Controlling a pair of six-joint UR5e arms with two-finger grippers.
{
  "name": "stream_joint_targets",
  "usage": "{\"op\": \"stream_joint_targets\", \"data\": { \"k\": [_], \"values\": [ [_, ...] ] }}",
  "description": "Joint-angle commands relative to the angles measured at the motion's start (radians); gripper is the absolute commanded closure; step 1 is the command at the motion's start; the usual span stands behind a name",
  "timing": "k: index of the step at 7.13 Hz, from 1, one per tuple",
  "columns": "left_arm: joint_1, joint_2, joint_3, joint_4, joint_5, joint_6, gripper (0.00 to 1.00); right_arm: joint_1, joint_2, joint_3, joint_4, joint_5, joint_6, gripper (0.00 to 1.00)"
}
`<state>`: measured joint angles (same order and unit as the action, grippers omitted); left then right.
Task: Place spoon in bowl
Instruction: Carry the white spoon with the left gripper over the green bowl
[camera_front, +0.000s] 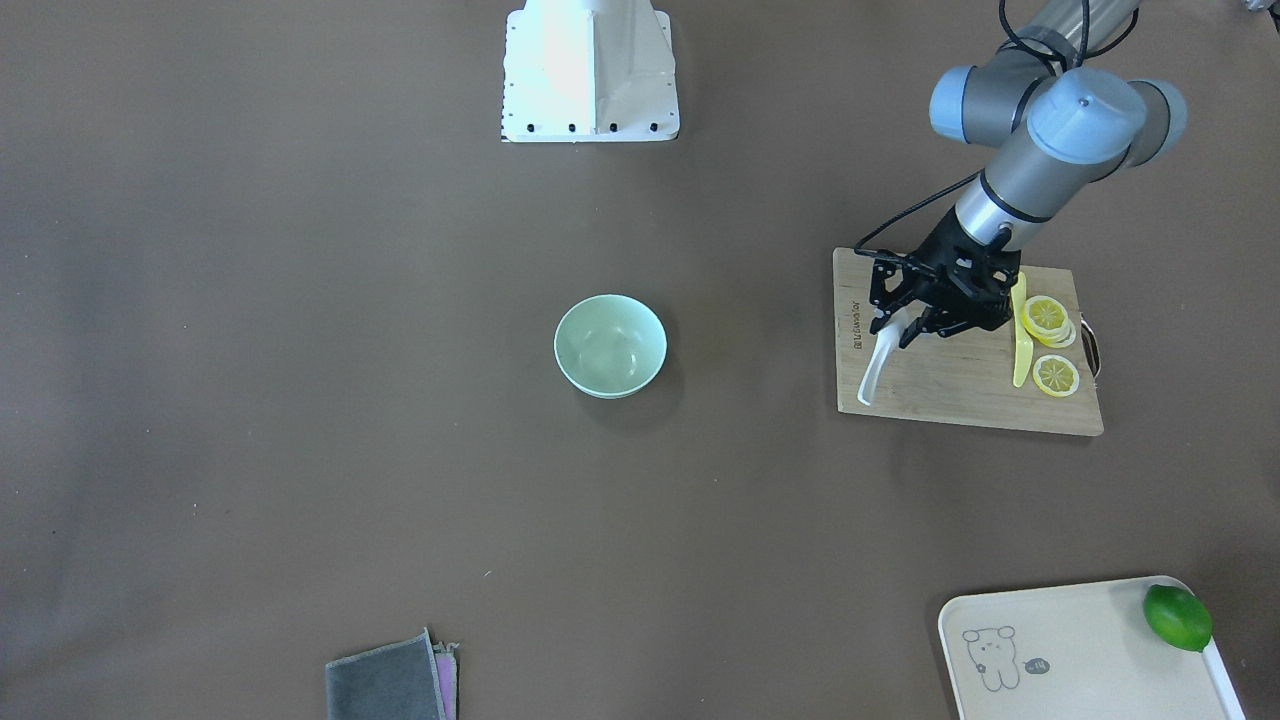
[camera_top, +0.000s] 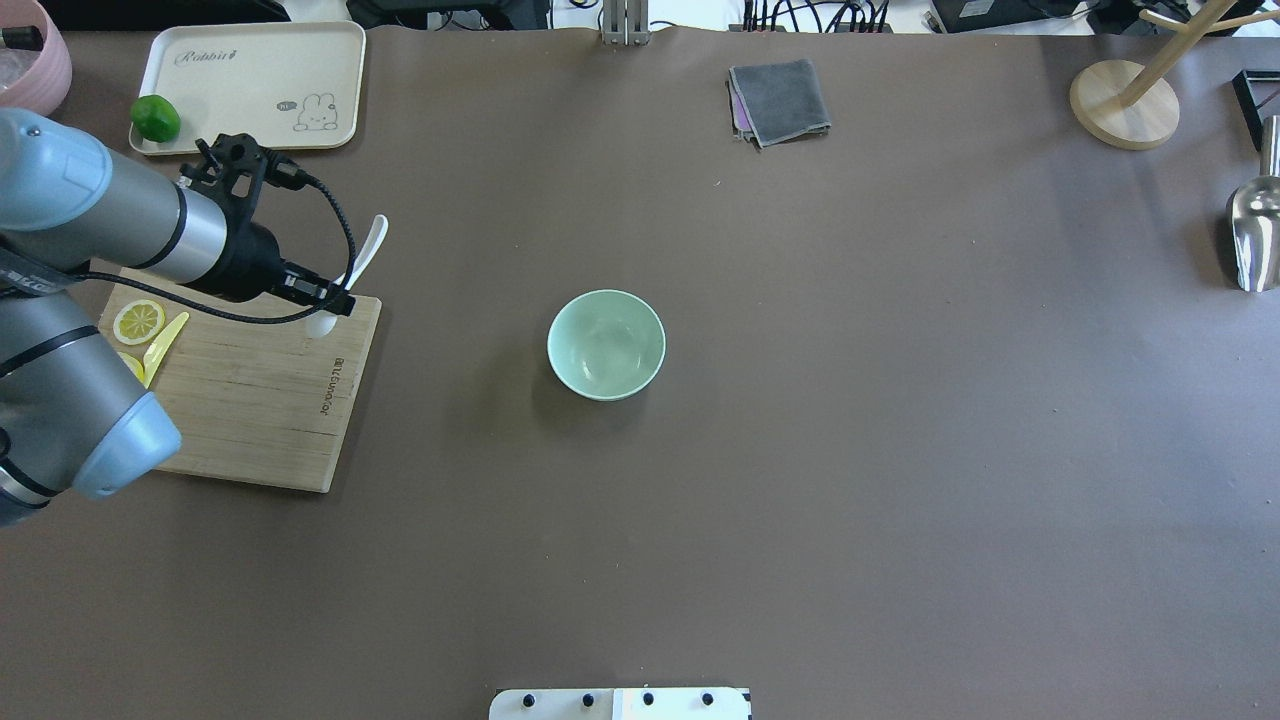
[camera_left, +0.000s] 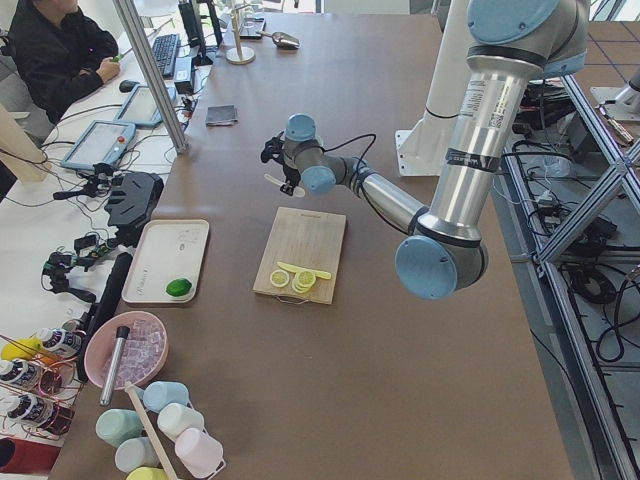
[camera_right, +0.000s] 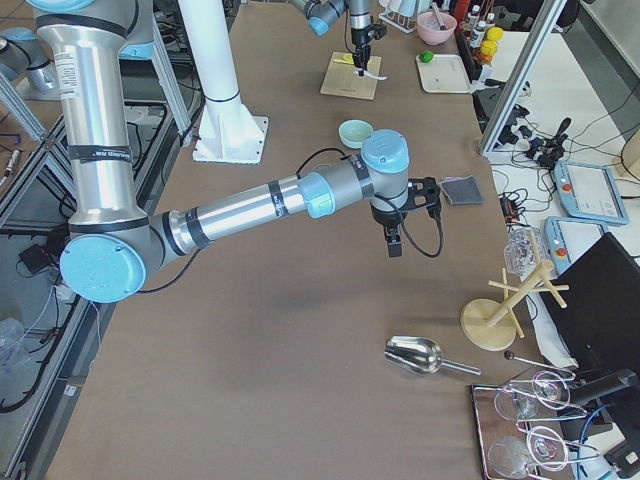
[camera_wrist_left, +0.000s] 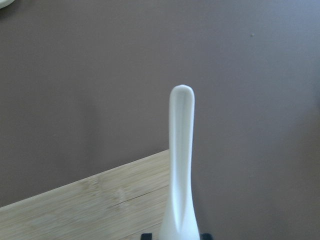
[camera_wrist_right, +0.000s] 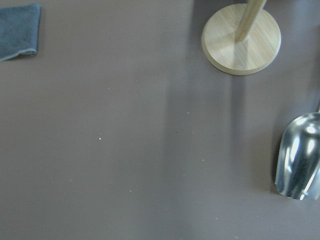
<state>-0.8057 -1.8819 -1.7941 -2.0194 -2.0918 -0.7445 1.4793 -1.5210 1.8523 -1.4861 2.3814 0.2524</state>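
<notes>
My left gripper (camera_front: 905, 322) is shut on the scoop end of the white spoon (camera_front: 873, 366) and holds it tilted over the wooden cutting board (camera_front: 950, 385). In the overhead view the spoon (camera_top: 364, 255) juts its handle past the board's far edge. The left wrist view shows the spoon (camera_wrist_left: 181, 165) pointing away over the board's edge (camera_wrist_left: 90, 200) and brown table. The mint-green bowl (camera_front: 610, 345) stands empty at the table's middle, well apart from the gripper; it also shows in the overhead view (camera_top: 606, 344). My right gripper (camera_right: 392, 240) shows only in the exterior right view; I cannot tell whether it is open.
Lemon slices (camera_front: 1050, 345) and a yellow knife (camera_front: 1020, 345) lie on the board. A tray (camera_top: 255, 85) with a lime (camera_top: 156, 118) is at the far left. A grey cloth (camera_top: 778, 100), a wooden stand (camera_top: 1124, 104) and a metal scoop (camera_top: 1255, 235) lie further off.
</notes>
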Motion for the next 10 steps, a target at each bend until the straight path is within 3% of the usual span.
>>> {"op": "stream_joint_targets", "data": {
  "k": [1, 3, 7, 8, 9, 10],
  "values": [
    [0.133, -0.148, 0.014, 0.027, 0.05, -0.219, 1.0, 0.08, -0.071, -0.004, -0.01, -0.013, -0.129, 0.0],
    [0.256, -0.265, 0.097, 0.027, 0.195, -0.315, 1.0, 0.094, -0.114, 0.001, -0.013, -0.013, -0.15, 0.0],
    [0.281, -0.411, 0.254, 0.025, 0.24, -0.345, 1.0, 0.101, -0.136, -0.002, -0.011, -0.011, -0.151, 0.0],
    [0.28, -0.411, 0.259, 0.021, 0.254, -0.337, 0.01, 0.104, -0.137, -0.002, -0.011, -0.011, -0.151, 0.0],
    [0.277, -0.407, 0.251, 0.021, 0.315, -0.328, 0.02, 0.105, -0.139, -0.002, -0.014, -0.011, -0.151, 0.0],
    [0.226, -0.384, 0.21, 0.06, 0.311, -0.272, 0.02, 0.111, -0.148, -0.002, -0.013, -0.013, -0.151, 0.0]
  ]
}}
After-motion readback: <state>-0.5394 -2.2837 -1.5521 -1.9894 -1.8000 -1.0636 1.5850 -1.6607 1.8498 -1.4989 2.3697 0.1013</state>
